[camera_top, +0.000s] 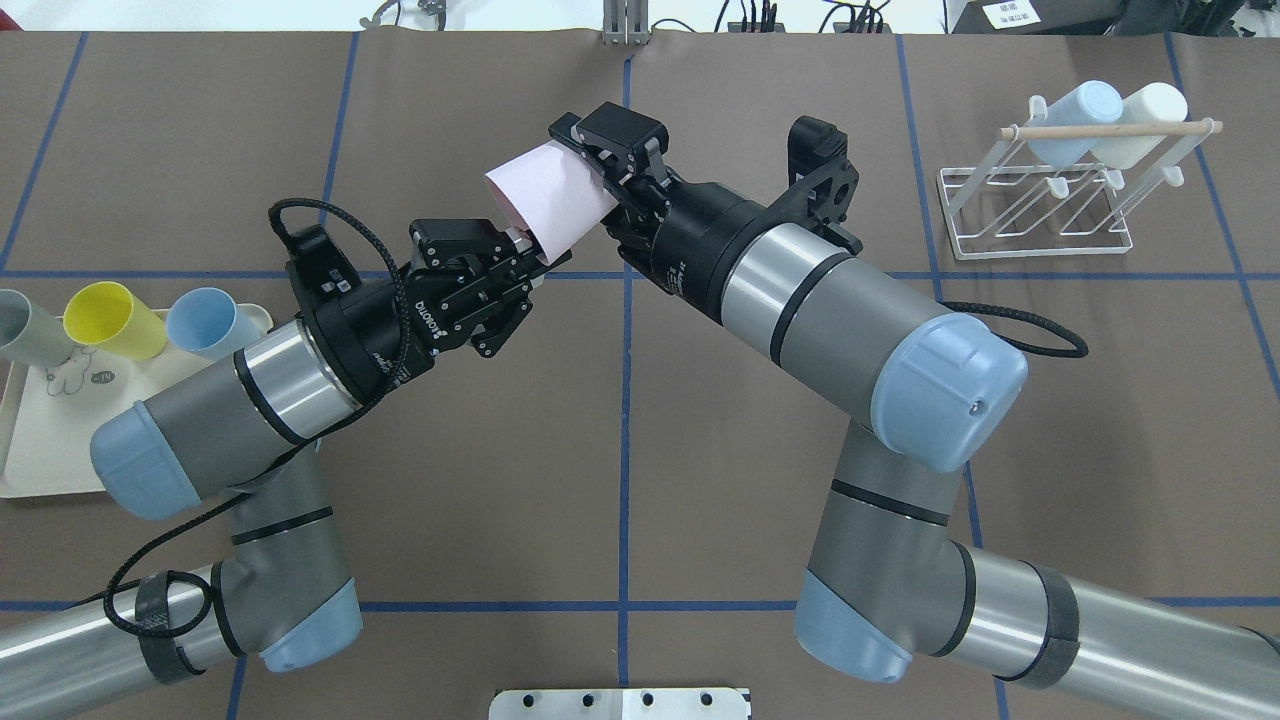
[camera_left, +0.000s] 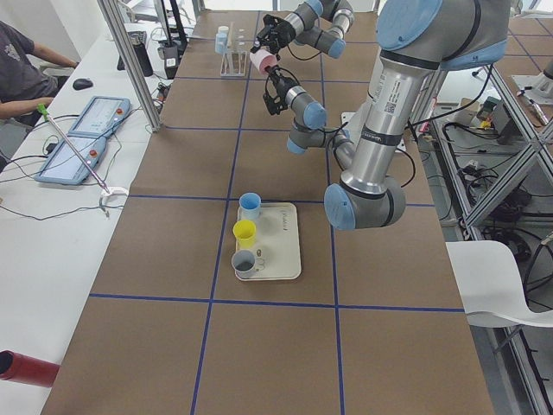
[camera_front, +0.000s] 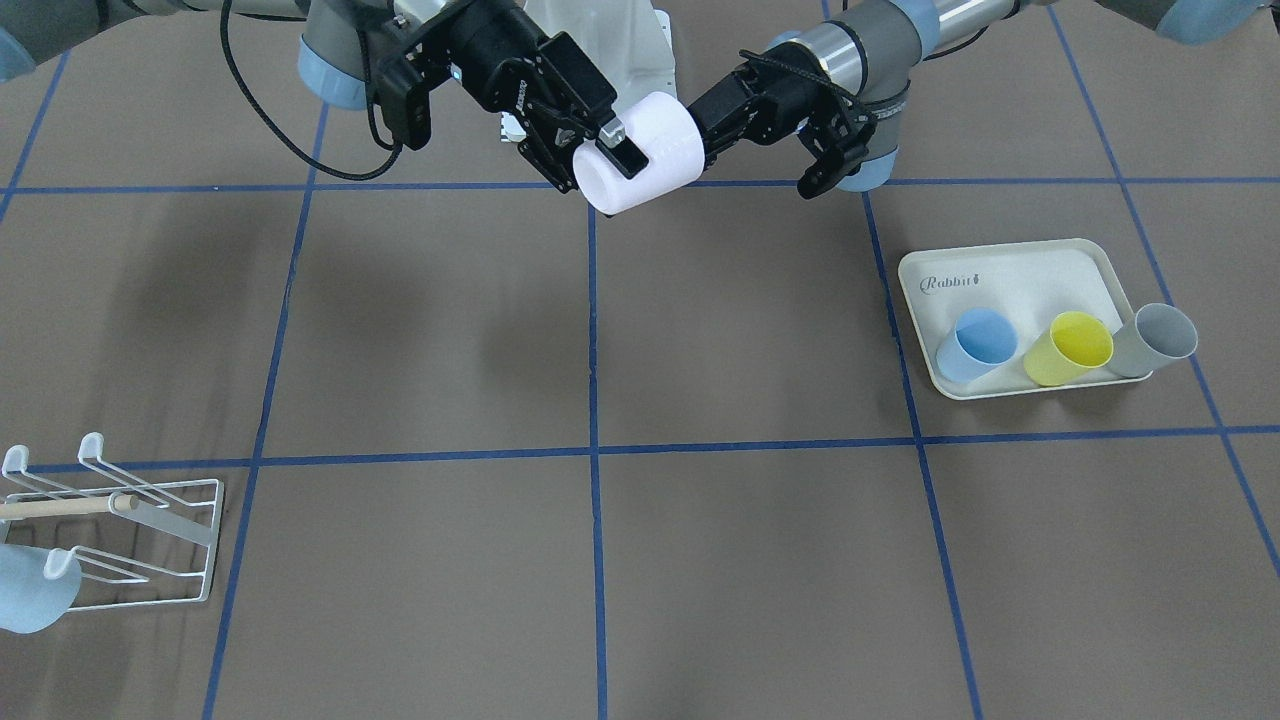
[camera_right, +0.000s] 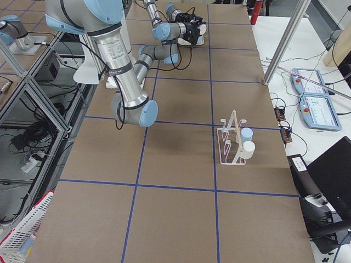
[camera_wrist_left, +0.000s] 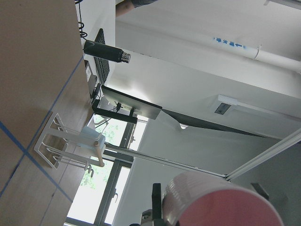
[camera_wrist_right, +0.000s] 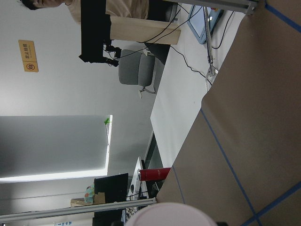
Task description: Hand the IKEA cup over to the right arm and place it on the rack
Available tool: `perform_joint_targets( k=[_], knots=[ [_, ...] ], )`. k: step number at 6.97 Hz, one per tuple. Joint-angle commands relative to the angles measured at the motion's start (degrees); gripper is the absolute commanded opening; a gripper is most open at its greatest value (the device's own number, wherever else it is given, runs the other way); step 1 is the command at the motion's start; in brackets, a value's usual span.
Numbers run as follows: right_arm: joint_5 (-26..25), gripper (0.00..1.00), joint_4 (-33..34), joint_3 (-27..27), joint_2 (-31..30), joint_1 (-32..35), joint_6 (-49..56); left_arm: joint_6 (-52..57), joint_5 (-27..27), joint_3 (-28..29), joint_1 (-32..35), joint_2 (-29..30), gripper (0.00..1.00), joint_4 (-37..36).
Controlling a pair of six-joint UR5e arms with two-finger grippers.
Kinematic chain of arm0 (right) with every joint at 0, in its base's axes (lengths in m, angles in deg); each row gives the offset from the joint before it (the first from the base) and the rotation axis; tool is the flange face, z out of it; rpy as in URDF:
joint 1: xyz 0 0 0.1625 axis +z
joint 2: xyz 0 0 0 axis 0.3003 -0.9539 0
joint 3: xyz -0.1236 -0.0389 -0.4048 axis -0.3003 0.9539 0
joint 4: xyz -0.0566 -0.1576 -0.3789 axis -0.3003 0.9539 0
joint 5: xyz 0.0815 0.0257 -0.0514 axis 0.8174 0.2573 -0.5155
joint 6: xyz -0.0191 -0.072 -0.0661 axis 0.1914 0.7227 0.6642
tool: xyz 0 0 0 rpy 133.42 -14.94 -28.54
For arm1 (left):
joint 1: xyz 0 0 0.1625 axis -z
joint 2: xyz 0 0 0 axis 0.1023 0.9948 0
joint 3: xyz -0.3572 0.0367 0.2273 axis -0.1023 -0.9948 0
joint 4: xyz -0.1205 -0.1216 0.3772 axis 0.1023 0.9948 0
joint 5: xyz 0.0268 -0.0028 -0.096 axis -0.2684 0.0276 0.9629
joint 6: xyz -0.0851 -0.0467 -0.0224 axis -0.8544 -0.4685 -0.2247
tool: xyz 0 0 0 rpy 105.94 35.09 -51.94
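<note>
Your right claw (camera_top: 592, 185) is closing on the narrow base end of the pale pink plastic cup (camera_top: 545, 195). Your left claw (camera_top: 528, 262) is clamped on the wide, open end, so it alone holds the cup on its side, in the air above the brown paper-covered worktop (camera_front: 750, 330). Well apart, on the right arm's side, stands the white wire rack with a wooden dowel (camera_top: 1040, 215). A light-blue cup (camera_top: 1075, 110) and a white cup (camera_top: 1150, 110) sit on it
</note>
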Motion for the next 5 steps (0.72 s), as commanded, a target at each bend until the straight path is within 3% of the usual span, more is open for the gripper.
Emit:
perform_joint_targets(
  k=[1, 5],
  knots=[
    [0.1, 0.00, -0.1, -0.1, -0.2, 0.1, 0.1, 2.5, 0.0, -0.2, 0.1, 0.1, 1.00, -0.2],
    [0.0, 0.00, -0.5, -0.7, -0.6, 2.0, 1.1, 2.6, 0.5, -0.2, 0.4, -0.7, 1.00, 0.4]
  ],
)
